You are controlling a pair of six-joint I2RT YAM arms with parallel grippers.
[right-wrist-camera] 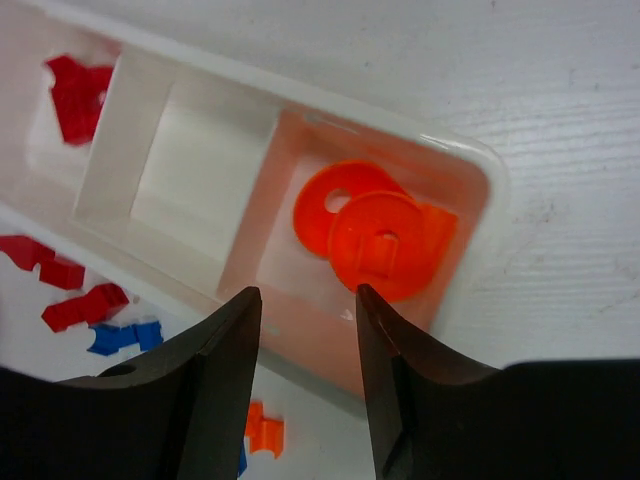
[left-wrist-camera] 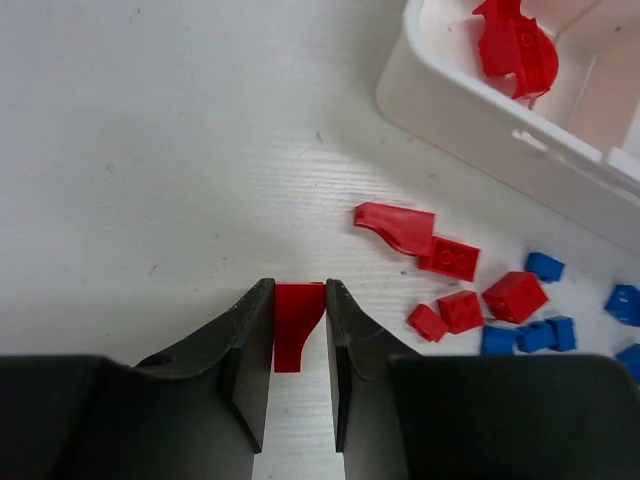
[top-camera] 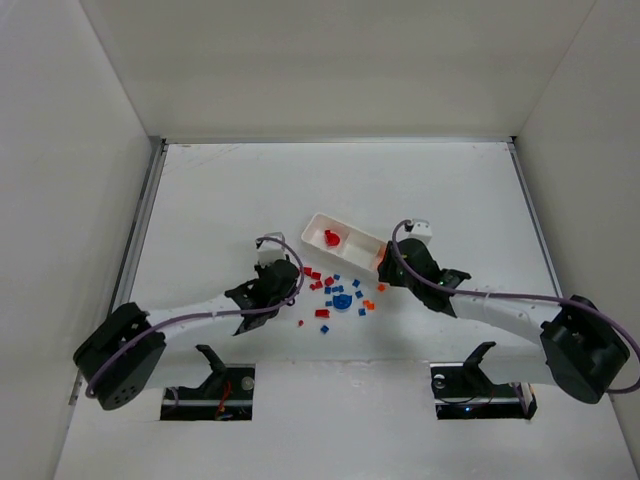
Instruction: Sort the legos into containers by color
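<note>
Your left jaws stand narrow around a red piece (left-wrist-camera: 298, 325) on the counter (left-wrist-camera: 150, 130), apparently pinching it, long axis in line with them, with the tray's (left-wrist-camera: 480, 120) red compartment (left-wrist-camera: 445, 40) just ahead and right; your right jaws hang open, empty, over the orange compartment (right-wrist-camera: 478, 172).

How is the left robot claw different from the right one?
The left gripper pinches a red lego in its jaws; the right gripper has its jaws apart, holding nothing. The left gripper is over the table; the right gripper is above the tray, at the end compartment with the orange legos. Both have black jaws.
</note>
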